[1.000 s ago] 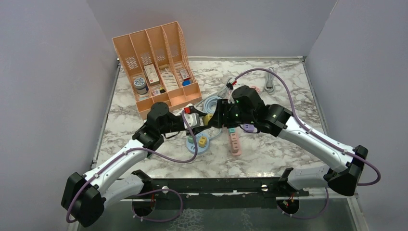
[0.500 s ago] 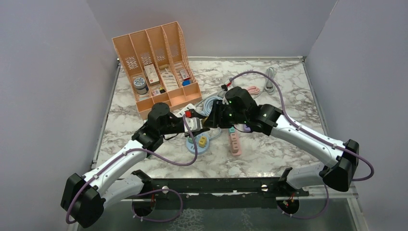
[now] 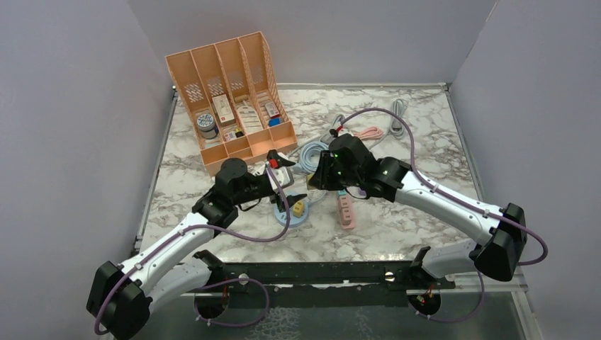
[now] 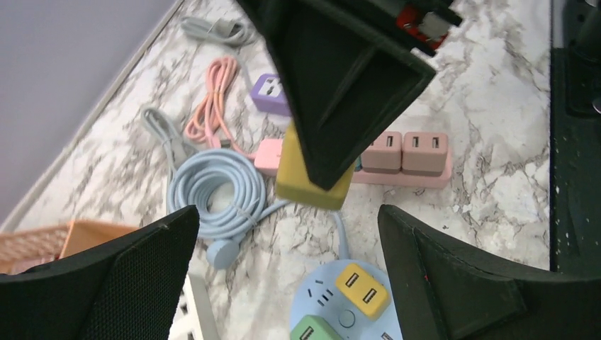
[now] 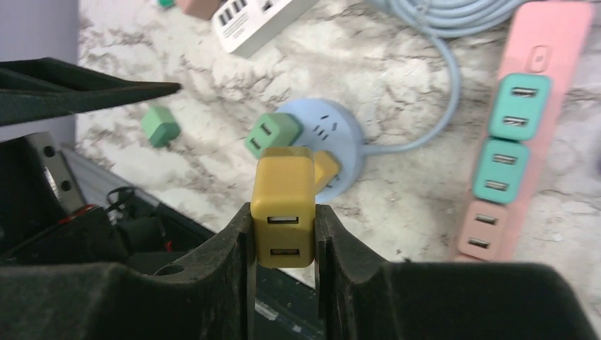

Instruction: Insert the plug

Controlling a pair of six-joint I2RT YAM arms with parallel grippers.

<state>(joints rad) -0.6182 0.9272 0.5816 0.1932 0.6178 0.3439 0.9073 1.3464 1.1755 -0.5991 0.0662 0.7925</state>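
The right claw (image 5: 283, 216) pinched the yellow plug (image 5: 283, 177) by its flat sides. It seemed light, rigid and slick. The left claw (image 4: 287, 212) gaped empty.

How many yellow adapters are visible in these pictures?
2. The held yellow adapter is clamped in the right pincer; the plugged yellow adapter sits in the round blue power strip. More may be hidden.

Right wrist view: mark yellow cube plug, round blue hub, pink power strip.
Yellow cube plug (image 5: 283, 212): right wrist view, port face.
Round blue hub (image 5: 334, 117): right wrist view, bare top.
Pink power strip (image 5: 567, 34): right wrist view, switch end.
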